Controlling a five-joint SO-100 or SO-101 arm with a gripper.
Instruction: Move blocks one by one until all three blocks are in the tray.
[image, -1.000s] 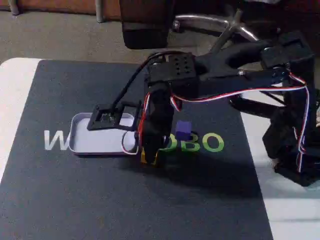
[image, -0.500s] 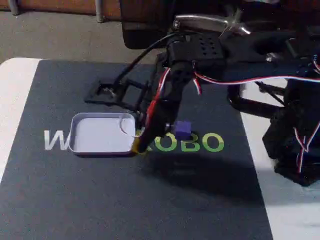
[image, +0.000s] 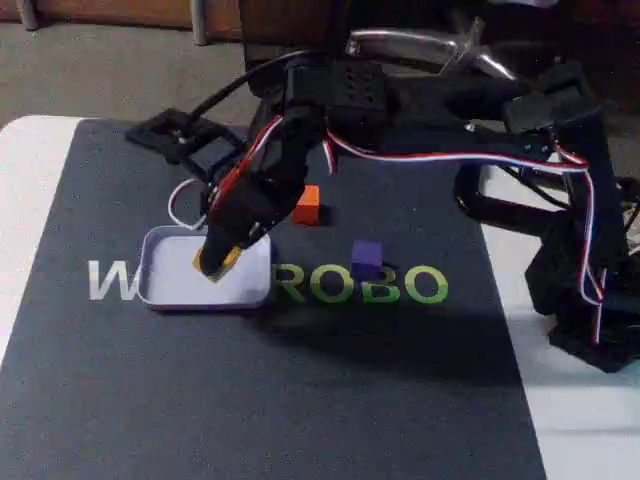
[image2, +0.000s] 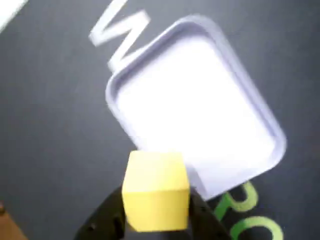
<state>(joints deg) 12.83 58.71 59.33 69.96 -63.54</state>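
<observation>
Your pincer (image: 216, 262) clamps the yellow block (image2: 156, 191) over the tray (image: 160, 290) | orange block (image: 306, 204) on the mat beyond the tray's right end | purple block (image: 366, 258) farther right.

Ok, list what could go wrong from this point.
The yellow block in the gripper sits near the tray rim in the wrist view; released now, it might catch the rim and tumble onto the mat. The orange block lies close beside the arm; retreating could nudge it. The purple block looks less exposed.
</observation>
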